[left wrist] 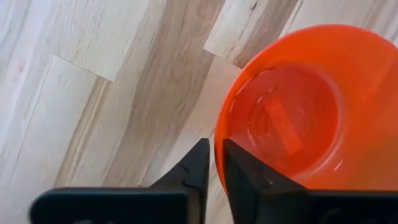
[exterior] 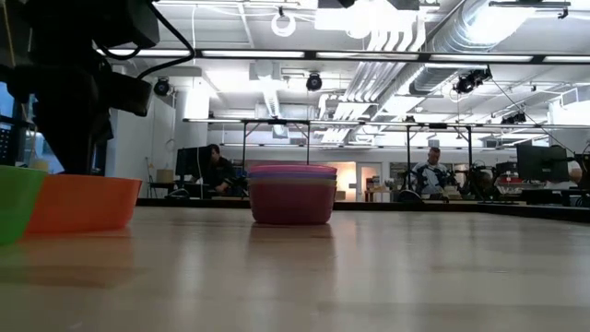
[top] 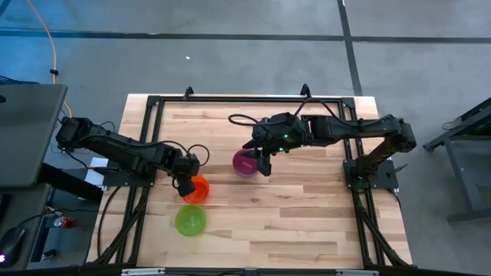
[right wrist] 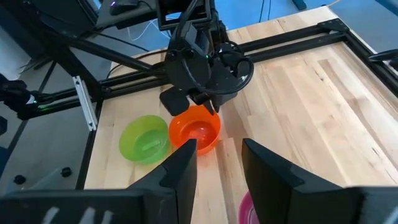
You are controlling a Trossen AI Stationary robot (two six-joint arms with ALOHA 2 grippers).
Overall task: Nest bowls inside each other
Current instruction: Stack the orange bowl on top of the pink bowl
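An orange bowl (top: 199, 189) (left wrist: 292, 106) sits on its base on the wooden table, left of centre. My left gripper (top: 186, 182) (left wrist: 216, 171) is shut on its rim. A green bowl (top: 190, 221) (right wrist: 144, 140) stands just nearer the table's near edge. A stack of nested bowls (top: 245, 162) (exterior: 292, 194), pink outside with a purple rim on top, rests mid-table. My right gripper (top: 265, 162) (right wrist: 217, 162) hovers open at the stack's right side, touching nothing. The low view shows the orange bowl (exterior: 83, 203) and green bowl (exterior: 14, 203) at its left. My left gripper pinches the orange bowl's rim (left wrist: 219, 140) on the side toward the table's left edge. One finger (left wrist: 242, 171) is inside the bowl and the other finger (left wrist: 198, 165) is outside. The fingers come from above, pointing down. The bowl stands upright with its base on the table.
A black metal frame (top: 153, 100) borders the table. Bare wood (top: 307, 222) lies right of the green bowl and toward the near edge. People and desks show in the room beyond the far edge in the low view.
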